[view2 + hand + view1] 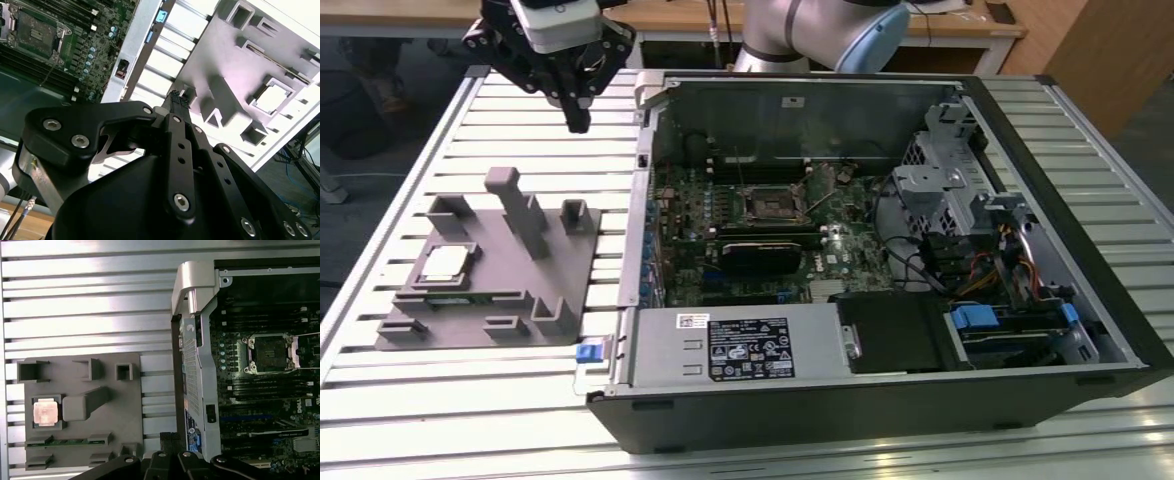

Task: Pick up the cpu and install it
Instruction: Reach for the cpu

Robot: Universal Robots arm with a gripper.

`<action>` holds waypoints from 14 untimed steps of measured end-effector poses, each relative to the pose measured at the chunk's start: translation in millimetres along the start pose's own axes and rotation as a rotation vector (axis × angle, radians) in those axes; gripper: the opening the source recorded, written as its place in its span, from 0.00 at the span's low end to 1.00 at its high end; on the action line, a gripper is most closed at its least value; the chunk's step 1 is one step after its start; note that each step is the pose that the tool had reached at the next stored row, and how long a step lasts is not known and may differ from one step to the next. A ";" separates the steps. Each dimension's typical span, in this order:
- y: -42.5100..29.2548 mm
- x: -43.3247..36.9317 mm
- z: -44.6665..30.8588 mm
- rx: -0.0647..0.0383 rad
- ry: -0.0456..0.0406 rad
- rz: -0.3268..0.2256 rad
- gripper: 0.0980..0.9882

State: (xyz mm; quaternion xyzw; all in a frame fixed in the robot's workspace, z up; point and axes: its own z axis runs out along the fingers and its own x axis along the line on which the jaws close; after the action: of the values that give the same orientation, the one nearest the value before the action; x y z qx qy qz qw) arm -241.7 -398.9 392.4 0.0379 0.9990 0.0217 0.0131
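Fingers (168, 441) pressed together, empty, over open slats (157, 390) betw case (196, 340) edge & tray (125, 412); cpu (44, 412) sits in tray

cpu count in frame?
1. The cpu sits in a square pocket of the grey tray, at the exterior view's left of the open case. Motherboard socket looks empty.
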 end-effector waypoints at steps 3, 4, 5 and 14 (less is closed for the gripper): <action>-0.1 1.8 0.0 0.000 0.0000 0.000 0.01; -0.2 2.4 -0.1 0.000 0.0001 0.000 0.01; -0.2 3.0 -0.1 0.000 0.0000 0.000 0.01; -0.6 8.4 -0.1 0.000 0.0000 0.000 0.01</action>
State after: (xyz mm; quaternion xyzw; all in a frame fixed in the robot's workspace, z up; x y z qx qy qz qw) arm -250.1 -398.9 392.3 0.0379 0.9990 0.0217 0.0131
